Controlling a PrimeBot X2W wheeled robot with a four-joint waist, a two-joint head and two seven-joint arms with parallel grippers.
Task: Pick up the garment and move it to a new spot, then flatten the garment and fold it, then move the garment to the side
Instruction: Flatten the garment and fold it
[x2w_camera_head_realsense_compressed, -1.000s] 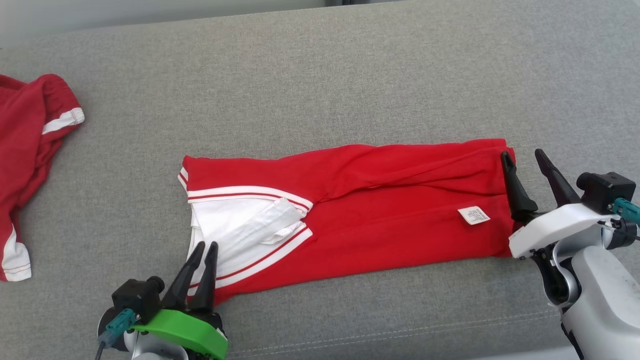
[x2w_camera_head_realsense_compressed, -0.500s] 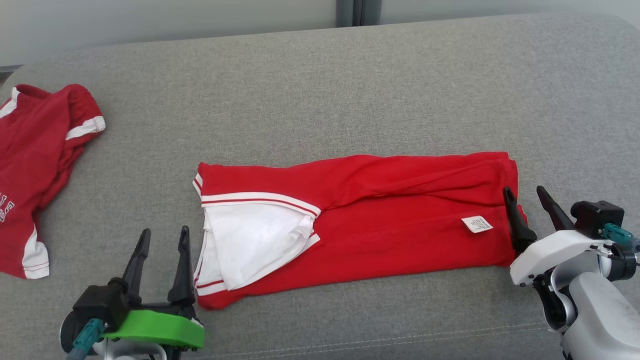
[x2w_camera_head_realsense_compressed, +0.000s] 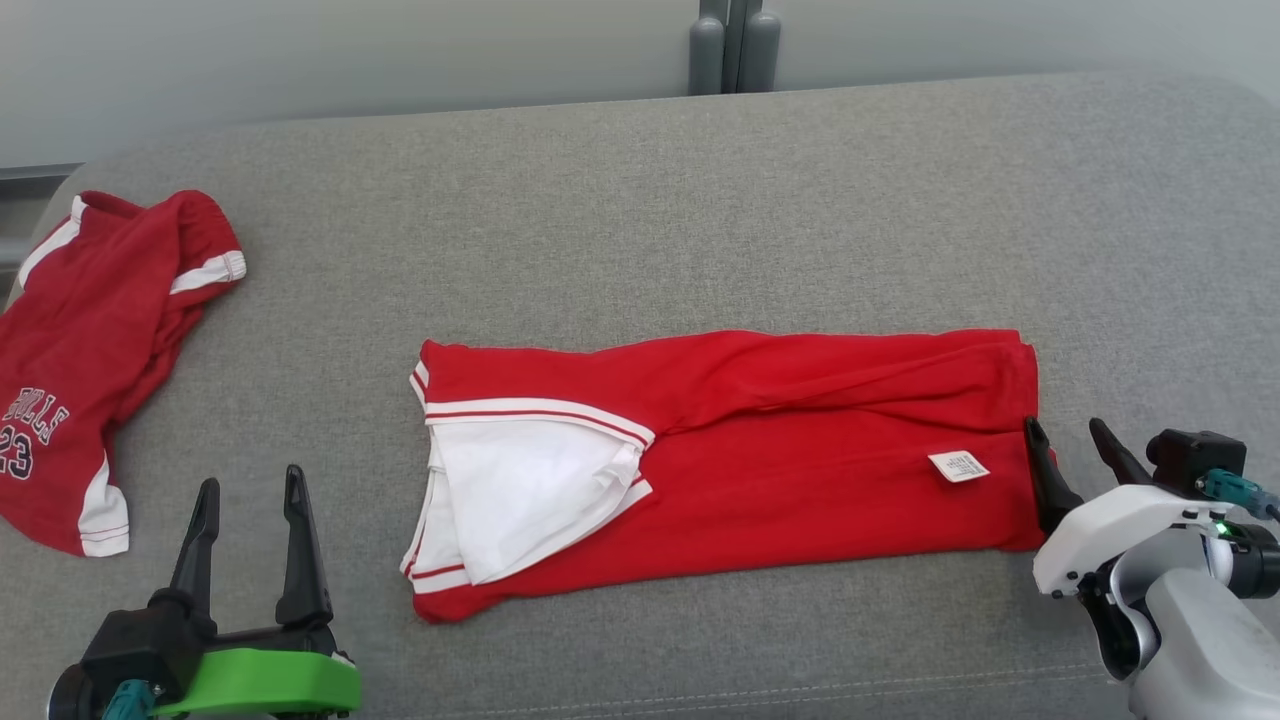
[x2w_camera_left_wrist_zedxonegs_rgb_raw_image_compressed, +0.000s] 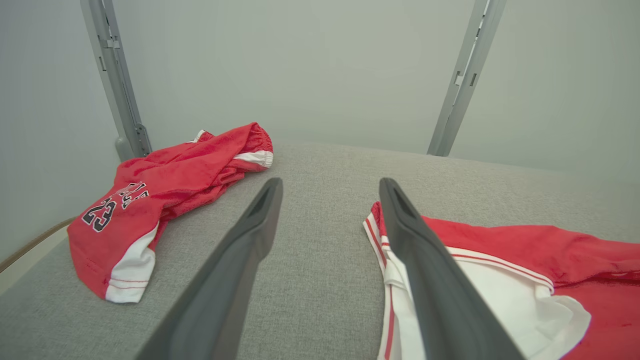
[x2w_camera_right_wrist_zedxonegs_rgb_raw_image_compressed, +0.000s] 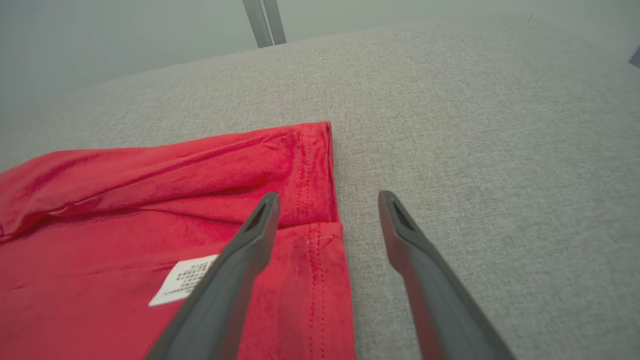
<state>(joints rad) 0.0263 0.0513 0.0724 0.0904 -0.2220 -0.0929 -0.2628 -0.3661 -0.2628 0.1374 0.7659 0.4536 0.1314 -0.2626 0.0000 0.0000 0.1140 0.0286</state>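
Between both sets of spread, empty jaws, the folded shirt (x2w_camera_head_realsense_compressed: 780, 450) lies flat on the couch (x2w_camera_head_realsense_compressed: 600, 230), ungripped, apparently awaiting the move aside.

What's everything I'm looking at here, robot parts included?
folded garment: one, red with white trim and white inside, middle of the surface.
label: one, white, on the folded garment near its right end.
second garment: one, red and white, printed 23, crumpled at the far left.
padded surface: one, grey fabric, under both garments.
metal posts: at least two, grey, behind the surface.
left gripper: one, dark fingers, green base, lower left, open, empty.
right gripper: one, dark fingers, white base, open at the folded garment's right end.
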